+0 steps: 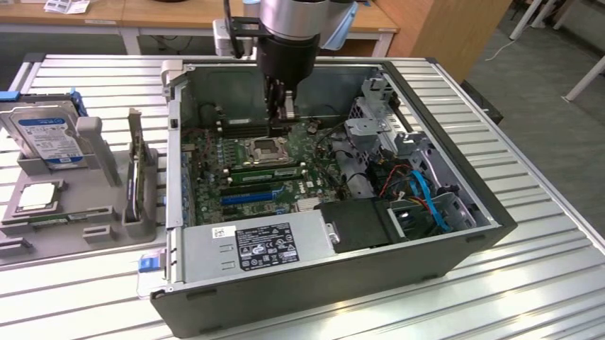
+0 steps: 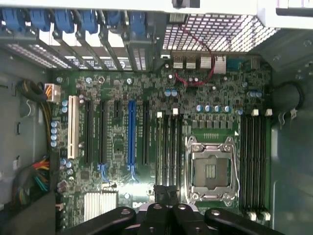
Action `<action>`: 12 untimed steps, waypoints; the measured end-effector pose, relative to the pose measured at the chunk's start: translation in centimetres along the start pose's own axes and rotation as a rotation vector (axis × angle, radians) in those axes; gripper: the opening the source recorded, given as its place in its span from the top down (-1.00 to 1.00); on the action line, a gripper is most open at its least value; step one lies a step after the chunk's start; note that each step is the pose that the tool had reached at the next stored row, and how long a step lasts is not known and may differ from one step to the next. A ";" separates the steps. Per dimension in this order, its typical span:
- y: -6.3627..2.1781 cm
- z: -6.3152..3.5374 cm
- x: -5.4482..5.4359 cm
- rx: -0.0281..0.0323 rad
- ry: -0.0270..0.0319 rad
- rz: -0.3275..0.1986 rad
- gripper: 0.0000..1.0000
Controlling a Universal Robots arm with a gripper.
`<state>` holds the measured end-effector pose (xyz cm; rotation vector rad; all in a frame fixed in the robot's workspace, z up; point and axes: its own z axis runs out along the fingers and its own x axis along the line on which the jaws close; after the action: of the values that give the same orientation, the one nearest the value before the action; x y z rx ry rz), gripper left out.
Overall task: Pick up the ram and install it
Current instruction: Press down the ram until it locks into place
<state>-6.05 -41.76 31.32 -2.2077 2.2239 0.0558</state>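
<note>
My gripper [image 1: 280, 129] hangs inside the open computer case [image 1: 454, 244], just above the motherboard [image 2: 117, 142] beside the CPU socket [image 2: 210, 169]. In the wrist view its black fingertips [image 2: 166, 193] are pressed together over the end of the memory slots [image 2: 169, 142], with nothing visible between them. A long green ram stick [image 1: 268, 169] stands in a slot on the near side of the socket [image 1: 266, 148]. Another thin green stick [image 1: 59, 217] stands on edge in the grey tray [image 1: 57, 244] at the exterior view's left.
The grey tray also carries a hard drive [image 1: 47, 138], a square silver CPU [image 1: 40, 195] and an upright card [image 1: 140, 177]. A power supply [image 1: 255, 244], drive cage [image 1: 378, 120] and blue and red cables [image 1: 426, 195] crowd the case. Blue clips [image 2: 63, 22] line one wall.
</note>
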 end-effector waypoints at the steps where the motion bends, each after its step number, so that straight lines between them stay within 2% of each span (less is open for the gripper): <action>1: -0.16 0.00 0.0 0.0000 -0.0001 0.000 0.80; 3: -0.58 -0.01 0.0 0.0000 0.0000 0.000 0.80; 12: -0.61 -0.02 0.0 0.0002 -0.0003 0.000 0.80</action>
<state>-5.44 -41.76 31.32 -2.2075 2.2237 0.0559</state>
